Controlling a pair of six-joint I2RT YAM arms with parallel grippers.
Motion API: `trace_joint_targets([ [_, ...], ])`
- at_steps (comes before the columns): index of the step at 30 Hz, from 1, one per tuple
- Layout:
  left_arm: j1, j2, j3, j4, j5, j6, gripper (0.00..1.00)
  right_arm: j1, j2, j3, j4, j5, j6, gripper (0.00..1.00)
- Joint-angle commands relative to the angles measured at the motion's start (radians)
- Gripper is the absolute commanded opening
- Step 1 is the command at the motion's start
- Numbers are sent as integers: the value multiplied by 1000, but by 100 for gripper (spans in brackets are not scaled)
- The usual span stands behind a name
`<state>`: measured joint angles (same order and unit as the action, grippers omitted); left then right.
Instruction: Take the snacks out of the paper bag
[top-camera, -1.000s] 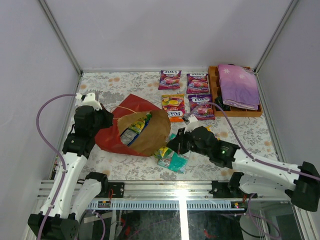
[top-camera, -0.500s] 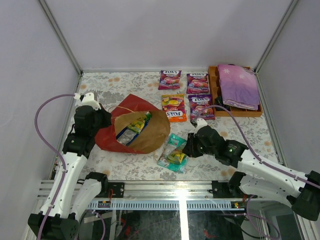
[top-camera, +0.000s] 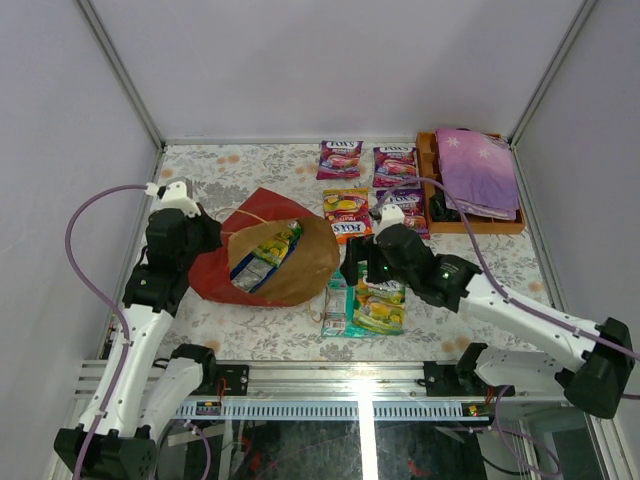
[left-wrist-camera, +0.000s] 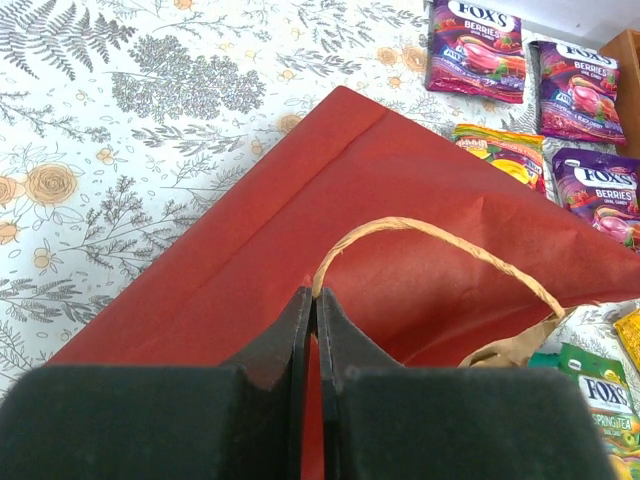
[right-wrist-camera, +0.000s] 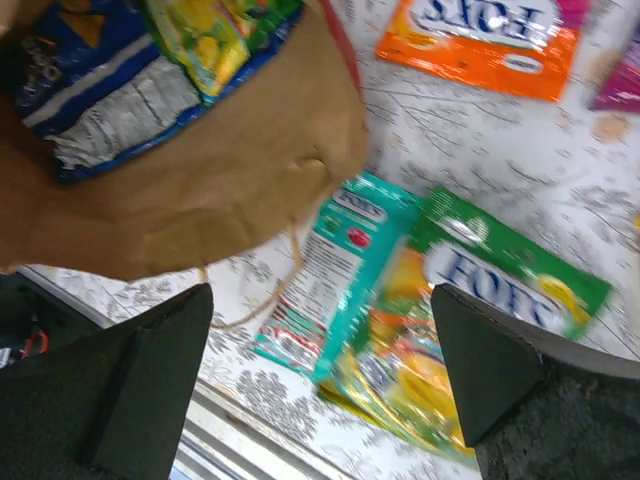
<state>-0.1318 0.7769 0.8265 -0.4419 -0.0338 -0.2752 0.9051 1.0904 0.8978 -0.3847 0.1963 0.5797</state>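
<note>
The left gripper pinches the red paper bag's cord handle tight to hold it steady. The right gripper is wide open and empty over the green Fox's pouch.

Left gripper pinched tight, right gripper spread wide (angled downward)

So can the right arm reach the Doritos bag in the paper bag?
Probably yes: the paper bag lies open toward the right arm, whose jaws stand open and empty; a green-yellow pouch covers part of the Doritos bag.
</note>
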Motion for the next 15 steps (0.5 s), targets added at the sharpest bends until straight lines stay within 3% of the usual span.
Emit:
trace_joint_targets([
  [1,-22,3,40,37,-11,40,0,46,130,4,278,-74,-1,97],
  [8,-125,38,72,24,-61,92,0,78,443,46,598,-191,41,95],
  [11,-182,54,93,6,-114,107,0,98,602,101,753,-288,106,89],
  [15,-207,65,107,-13,-154,110,0,137,817,162,982,-264,269,82],
])
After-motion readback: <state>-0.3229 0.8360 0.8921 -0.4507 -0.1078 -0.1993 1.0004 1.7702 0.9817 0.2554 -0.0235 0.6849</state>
